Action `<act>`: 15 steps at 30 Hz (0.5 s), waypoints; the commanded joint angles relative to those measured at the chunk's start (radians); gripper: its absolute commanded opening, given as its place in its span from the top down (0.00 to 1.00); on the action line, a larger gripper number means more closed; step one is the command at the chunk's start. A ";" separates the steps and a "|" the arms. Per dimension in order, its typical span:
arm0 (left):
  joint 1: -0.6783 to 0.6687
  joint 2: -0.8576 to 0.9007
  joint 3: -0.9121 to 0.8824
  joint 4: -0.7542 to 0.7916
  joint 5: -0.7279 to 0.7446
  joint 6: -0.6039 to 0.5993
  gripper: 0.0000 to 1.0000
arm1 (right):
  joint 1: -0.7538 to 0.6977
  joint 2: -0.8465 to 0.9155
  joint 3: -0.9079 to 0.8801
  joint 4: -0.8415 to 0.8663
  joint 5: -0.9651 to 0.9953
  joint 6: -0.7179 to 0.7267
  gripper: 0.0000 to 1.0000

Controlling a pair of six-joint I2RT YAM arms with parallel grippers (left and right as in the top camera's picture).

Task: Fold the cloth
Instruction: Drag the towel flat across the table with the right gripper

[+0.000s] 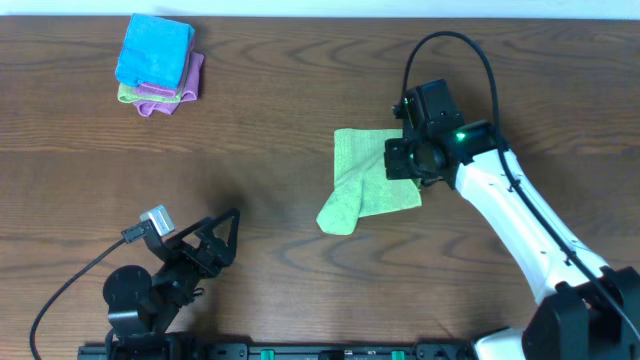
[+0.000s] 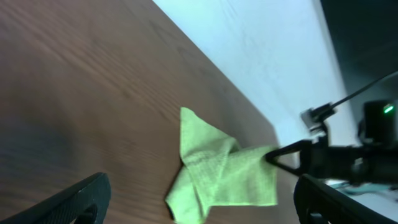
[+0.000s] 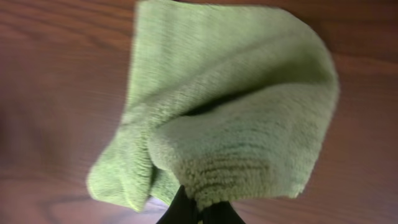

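The lime-green cloth (image 1: 362,182) is right of centre over the dark wooden tabletop (image 1: 270,130), partly gathered: most of it hangs lifted off the table from the right tool, while its near-left corner is bunched into a rounded roll that sticks out toward the front edge. The right tool (image 1: 408,160) sits over the cloth's right edge with its jaws pinched together on a thick fold of the terry. In the right wrist view that fold bulges up just above the dark fingertips (image 3: 186,210). The left tool (image 1: 228,235) is at the front left, well apart from the cloth, with its jaws spread wide and nothing between them; its camera looks across the bare wood at the cloth. At the far left corner rests a stack of folded cloths (image 1: 160,75), a bright blue cloth (image 1: 155,48) on top of a purple cloth (image 1: 192,78).
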 commanded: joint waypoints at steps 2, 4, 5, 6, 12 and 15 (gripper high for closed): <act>-0.002 0.010 0.003 0.002 0.042 -0.221 0.05 | -0.050 0.000 0.000 -0.058 0.198 0.101 0.99; -0.002 0.020 0.003 0.002 0.042 -0.312 0.05 | -0.075 0.000 0.000 -0.093 0.278 0.209 0.99; -0.002 0.027 0.003 0.002 0.048 -0.347 0.05 | -0.087 0.000 0.000 -0.100 0.304 0.227 0.99; -0.002 0.039 0.003 0.003 0.053 -0.380 0.05 | -0.097 0.000 0.000 -0.098 0.323 0.227 0.98; -0.002 0.151 0.003 0.052 0.138 -0.450 0.05 | -0.121 0.000 0.000 -0.097 0.350 0.217 0.44; -0.002 0.222 0.003 0.132 0.194 -0.434 0.05 | -0.119 -0.003 0.000 -0.106 0.230 0.113 0.35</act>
